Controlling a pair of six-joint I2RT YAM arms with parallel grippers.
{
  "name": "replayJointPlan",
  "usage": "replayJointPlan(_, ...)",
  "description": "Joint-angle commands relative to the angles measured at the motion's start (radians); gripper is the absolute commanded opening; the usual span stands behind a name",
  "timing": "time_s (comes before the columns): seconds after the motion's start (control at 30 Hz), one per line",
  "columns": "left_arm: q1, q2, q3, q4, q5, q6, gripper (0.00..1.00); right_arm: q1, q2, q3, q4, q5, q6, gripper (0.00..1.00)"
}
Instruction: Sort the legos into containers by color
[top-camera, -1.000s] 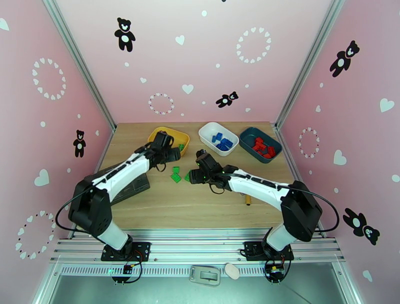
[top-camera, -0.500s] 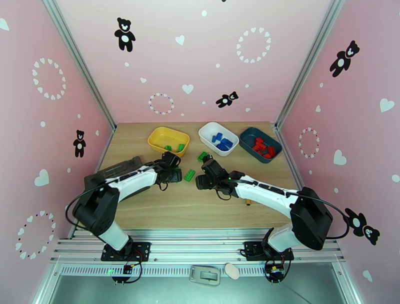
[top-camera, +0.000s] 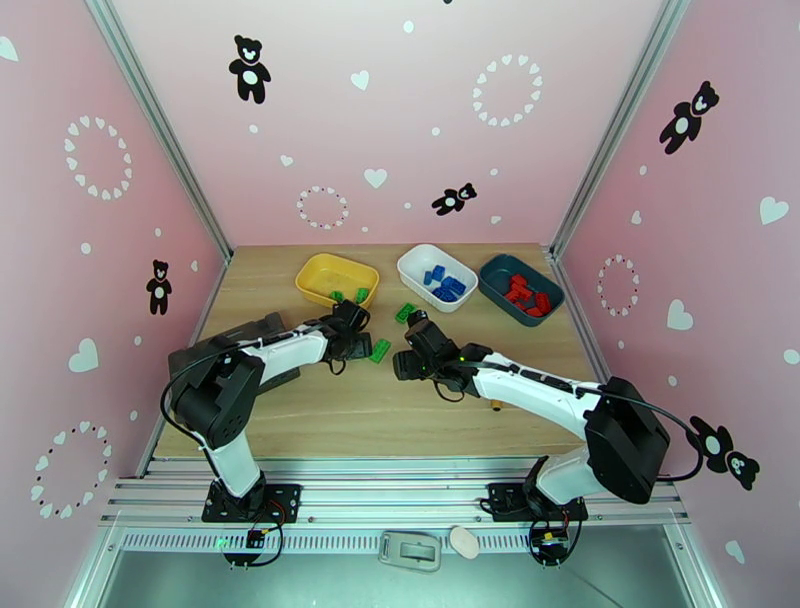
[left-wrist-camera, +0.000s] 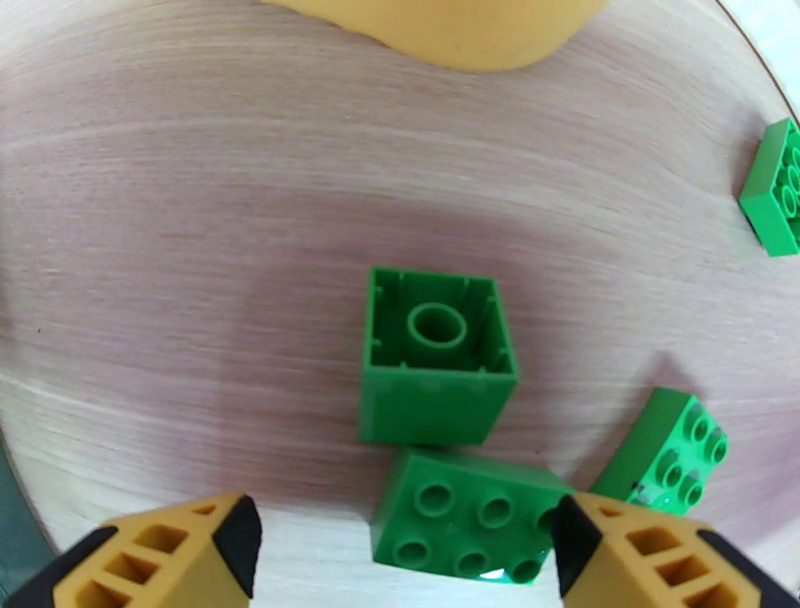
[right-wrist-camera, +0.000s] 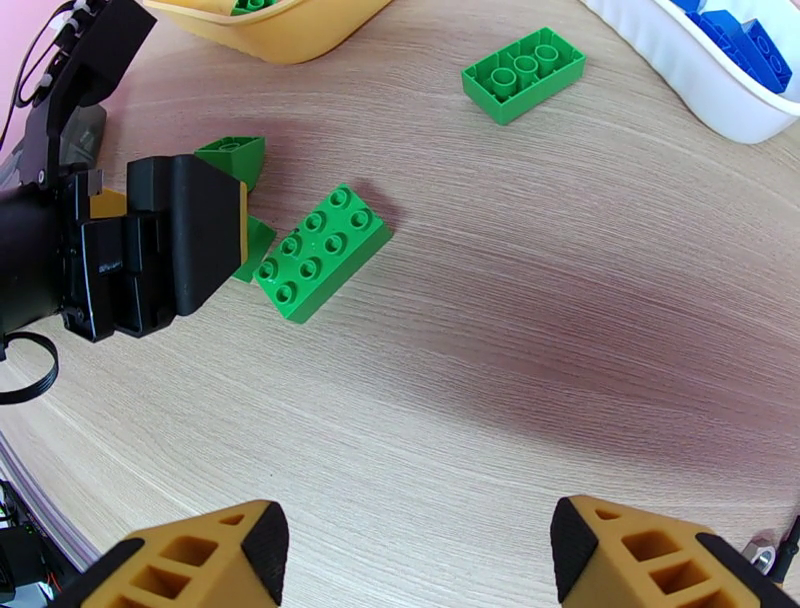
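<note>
Green bricks (left-wrist-camera: 437, 370) crowd between the left gripper's (left-wrist-camera: 400, 525) spread jaws; closing may pinch two. Empty, the right gripper's (right-wrist-camera: 415, 525) jaws gape too.

Left claw (top-camera: 353, 346) beside green lego (top-camera: 380, 350), red legos (top-camera: 525, 292) in teal bin (top-camera: 497, 272)

3 bins stand in a row along the far side of the table (top-camera: 400, 420), upper centre of the top view: the left bin (top-camera: 322, 270), the middle bin (top-camera: 415, 262) and the right bin (top-camera: 497, 272). Each holds bricks. 1 brick (top-camera: 405, 312) lies before the gap between the left and middle bins, and another (top-camera: 380, 350) lies to its lower left. A flat box (top-camera: 250, 327) sits at the table's left edge, and a screwdriver (top-camera: 495, 405) lies lower right. In the left wrist view, a centre brick (left-wrist-camera: 437, 365) has a second brick (left-wrist-camera: 465, 520) just below it and a third brick (left-wrist-camera: 665, 455) at lower right.
</note>
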Motion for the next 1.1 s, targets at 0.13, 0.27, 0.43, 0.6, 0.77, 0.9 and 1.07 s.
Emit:
replayJointPlan(0.13,-0.017,0.02,0.033,-0.018,0.016,0.015,0.79,-0.006,0.018,0.006,0.019,-0.011,-0.001,0.74)
replayJointPlan(0.27,-0.045,0.018,0.038,-0.02,0.013,0.022,0.78,-0.009,0.017,0.005,0.018,-0.009,-0.001,0.74)
replayJointPlan(0.43,-0.064,0.014,0.032,-0.012,0.012,0.019,0.8,-0.009,0.015,0.003,0.017,-0.012,0.001,0.74)
replayJointPlan(0.6,-0.065,0.022,0.032,-0.006,0.018,0.021,0.8,-0.009,0.008,0.0,0.013,-0.011,0.003,0.74)
replayJointPlan(0.77,-0.066,0.055,0.05,-0.025,-0.003,0.026,0.79,-0.009,0.002,0.0,0.012,-0.009,0.002,0.74)
replayJointPlan(0.9,-0.062,0.058,0.062,-0.038,-0.037,0.018,0.79,-0.009,0.003,-0.002,0.011,-0.011,0.002,0.74)
replayJointPlan(1.07,-0.06,0.016,0.078,-0.045,-0.068,0.013,0.79,-0.009,-0.003,-0.003,0.004,-0.006,0.002,0.73)
